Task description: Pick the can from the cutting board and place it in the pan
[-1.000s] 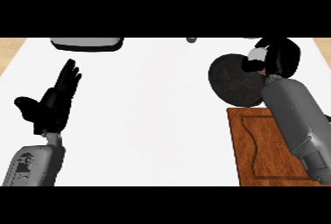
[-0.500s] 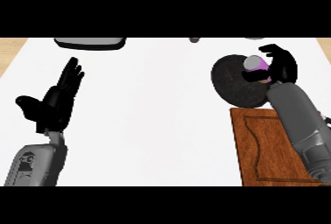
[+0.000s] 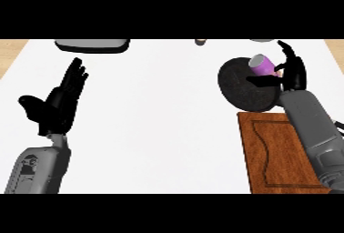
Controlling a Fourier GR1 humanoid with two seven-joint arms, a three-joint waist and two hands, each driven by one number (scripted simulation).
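Note:
A purple can [image 3: 263,65] with a grey top leans at the far side of the round black pan [image 3: 245,86]. My right hand [image 3: 293,72] is just right of the can, open, fingers pointing away and thumb stretched out under the can's side. The wooden cutting board [image 3: 279,152] lies below the pan with nothing on it, partly hidden by my right forearm. My left hand [image 3: 57,102] rests open at the left, fingers up.
A grey tray-like object [image 3: 92,44] sits at the counter's far edge on the left. A small brown item [image 3: 201,42] and a pale one [image 3: 262,40] show at the far edge. The white counter [image 3: 154,118] stretches between the arms.
My right hand carried the can over the pan, then its fingers straightened off it. The can now shows beside the hand in the pan. The left hand stayed put.

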